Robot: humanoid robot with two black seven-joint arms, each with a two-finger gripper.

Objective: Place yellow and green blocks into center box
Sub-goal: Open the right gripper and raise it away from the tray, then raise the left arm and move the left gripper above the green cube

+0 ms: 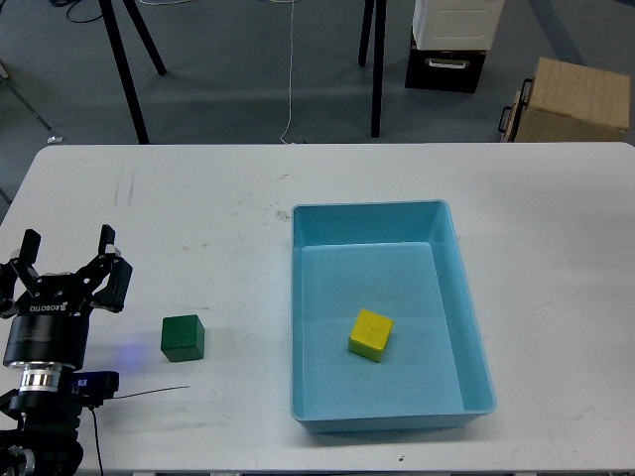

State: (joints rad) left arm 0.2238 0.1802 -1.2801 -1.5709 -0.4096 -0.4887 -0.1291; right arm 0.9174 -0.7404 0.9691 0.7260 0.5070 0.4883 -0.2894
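Left gripper (67,246): black body, white lettering reading "ROBOTIQ", partly legible. Its fingers (107,241) stand wide apart, nothing between them. Right gripper not in view.

Green block (184,338): plain matte cube, dark green, on the white desk (198,198), to the right of the fingers and nearer the camera, apart from them.

Blue tray (466,297): smooth light-blue plastic, low walls, rounded corners, flat bottom, farther right of the fingers. Yellow block (370,334): bright cube, slightly turned, resting on the tray bottom.

Thin black cable (149,392) sticks out from the left gripper's wrist, above the desk.
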